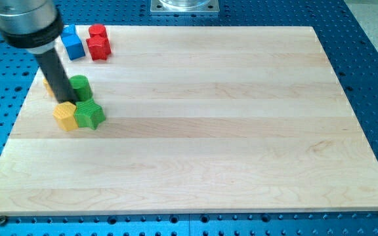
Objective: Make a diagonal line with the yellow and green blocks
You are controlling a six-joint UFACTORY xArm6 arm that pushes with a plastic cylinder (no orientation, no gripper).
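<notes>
My tip [66, 100] rests on the wooden board [209, 131] near its left edge. It sits just above a yellow block [64, 117] and just left of a green cylinder [80, 86]. A green star block [89, 114] lies right beside that yellow block, touching it. A second yellow block [47, 84] is mostly hidden behind the rod, left of the green cylinder. The four blocks form a tight cluster around my tip.
Two blue blocks [72, 43] and two red blocks [98, 41] stand at the board's top left corner, above the cluster. The board's left edge [20, 124] is close to the yellow blocks. A blue perforated table surrounds the board.
</notes>
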